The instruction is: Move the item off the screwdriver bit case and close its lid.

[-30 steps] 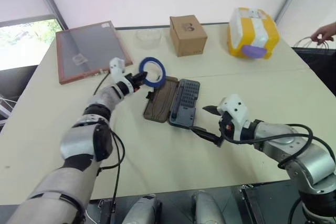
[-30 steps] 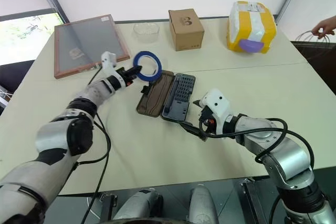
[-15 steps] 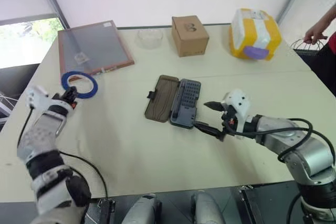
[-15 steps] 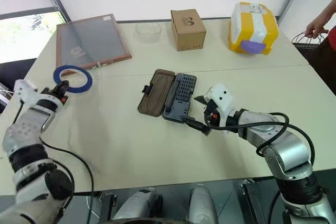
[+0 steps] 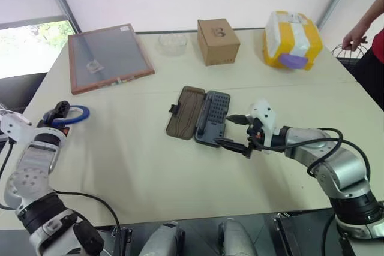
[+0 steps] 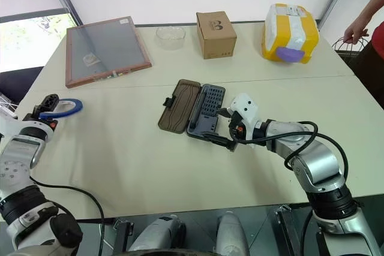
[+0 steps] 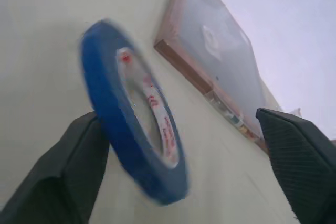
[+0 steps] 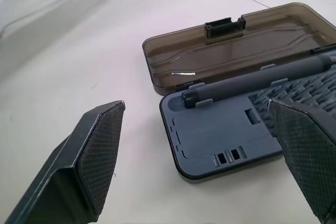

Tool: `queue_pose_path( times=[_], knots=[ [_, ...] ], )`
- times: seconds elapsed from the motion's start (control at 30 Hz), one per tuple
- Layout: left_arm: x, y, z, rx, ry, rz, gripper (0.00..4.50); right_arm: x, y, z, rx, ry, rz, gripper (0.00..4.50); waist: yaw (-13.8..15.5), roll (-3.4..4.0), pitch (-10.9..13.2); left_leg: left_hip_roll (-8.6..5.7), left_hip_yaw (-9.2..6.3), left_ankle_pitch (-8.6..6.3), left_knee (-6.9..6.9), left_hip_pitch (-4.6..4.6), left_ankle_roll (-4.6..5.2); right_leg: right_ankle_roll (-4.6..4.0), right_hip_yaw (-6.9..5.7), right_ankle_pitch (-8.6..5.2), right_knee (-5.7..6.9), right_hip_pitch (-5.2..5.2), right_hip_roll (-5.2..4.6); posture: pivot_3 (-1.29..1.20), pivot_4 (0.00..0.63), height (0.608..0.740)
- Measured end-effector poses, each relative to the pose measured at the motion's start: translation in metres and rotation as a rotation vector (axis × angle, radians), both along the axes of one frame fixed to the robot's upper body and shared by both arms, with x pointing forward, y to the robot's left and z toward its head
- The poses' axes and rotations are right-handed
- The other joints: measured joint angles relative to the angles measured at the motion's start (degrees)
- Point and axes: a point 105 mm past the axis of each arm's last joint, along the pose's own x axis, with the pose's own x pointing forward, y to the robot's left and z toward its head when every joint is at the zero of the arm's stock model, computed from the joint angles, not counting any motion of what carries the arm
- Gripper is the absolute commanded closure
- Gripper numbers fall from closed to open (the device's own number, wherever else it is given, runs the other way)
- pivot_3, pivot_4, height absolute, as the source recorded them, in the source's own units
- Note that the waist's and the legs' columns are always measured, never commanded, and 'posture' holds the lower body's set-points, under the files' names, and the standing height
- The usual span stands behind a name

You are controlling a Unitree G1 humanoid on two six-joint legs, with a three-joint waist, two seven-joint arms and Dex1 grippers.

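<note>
The screwdriver bit case [image 5: 212,118] lies open mid-table, its brown lid [image 5: 185,112] folded flat to the left of the grey base, and nothing rests on it. A dark driver handle [image 8: 252,80] lies in the base. My right gripper [image 5: 233,131] is open just right of the case's near end, with its fingers [image 8: 100,150] wide apart. The blue tape roll [image 5: 71,114] is at the table's far left edge. It leans on one finger [image 7: 79,171] of my left gripper [image 5: 55,114], which is open.
A framed board [image 5: 108,57] lies at the back left. A clear bowl [image 5: 173,43], a cardboard box [image 5: 218,41] and a yellow-and-white package [image 5: 291,39] stand along the back. A person's hand [image 5: 351,43] is at the far right edge.
My left arm swung the tape roll from beside the case to the far left edge; its fingers now stand apart. My right gripper crept closer to the case.
</note>
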Motion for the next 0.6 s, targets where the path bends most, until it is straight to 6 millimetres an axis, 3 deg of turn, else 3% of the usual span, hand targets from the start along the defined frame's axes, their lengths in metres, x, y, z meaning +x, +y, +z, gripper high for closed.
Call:
queue_pose_path(
  times=[0.27, 0.37, 0.43, 0.5, 0.6],
  knots=[
    [-0.060, 0.018, -0.010, 0.428, 0.406, -0.342, 0.02, -0.002, -0.010, -0.010, -0.008, 0.028, -0.038, 0.00, -0.25, 0.11, 0.07, 0.01, 0.11, 0.00, -0.28, 0.07, 0.00, -0.04, 0.08, -0.02, 0.01, -0.14, 0.02, 0.00, 0.150, 0.740],
    [-0.076, 0.035, -0.016, 0.654, 0.636, -0.457, 0.02, -0.002, -0.012, -0.010, -0.006, 0.026, -0.053, 0.00, 0.22, 0.29, 0.18, 0.00, 0.14, 0.00, -0.32, 0.12, -0.01, -0.06, 0.08, -0.03, -0.11, -0.06, 0.03, 0.00, 0.150, 0.740],
    [-0.072, 0.045, -0.009, 0.756, 0.684, -0.492, 0.02, -0.001, -0.011, -0.010, -0.001, 0.024, -0.061, 0.00, 0.63, 0.41, 0.26, 0.00, 0.12, 0.00, -0.35, 0.11, -0.01, -0.05, 0.06, -0.03, -0.39, -0.05, 0.05, 0.00, 0.150, 0.740],
    [-0.059, 0.046, 0.011, 0.883, 0.671, -0.557, 0.02, 0.000, -0.013, -0.010, -0.001, 0.020, -0.071, 0.00, 1.08, 0.43, 0.28, 0.06, 0.11, 0.01, -0.44, 0.11, -0.02, -0.05, 0.04, -0.02, -0.71, 0.04, 0.09, 0.00, 0.150, 0.740],
    [-0.027, 0.017, 0.055, 0.968, 0.449, -0.658, 0.02, 0.001, -0.017, -0.007, -0.004, 0.010, -0.090, 0.00, 1.72, 0.47, 0.31, 0.04, 0.10, 0.01, -0.46, 0.11, -0.02, -0.04, 0.02, -0.02, -0.78, 0.06, 0.05, 0.00, 0.150, 0.740]
  ],
)
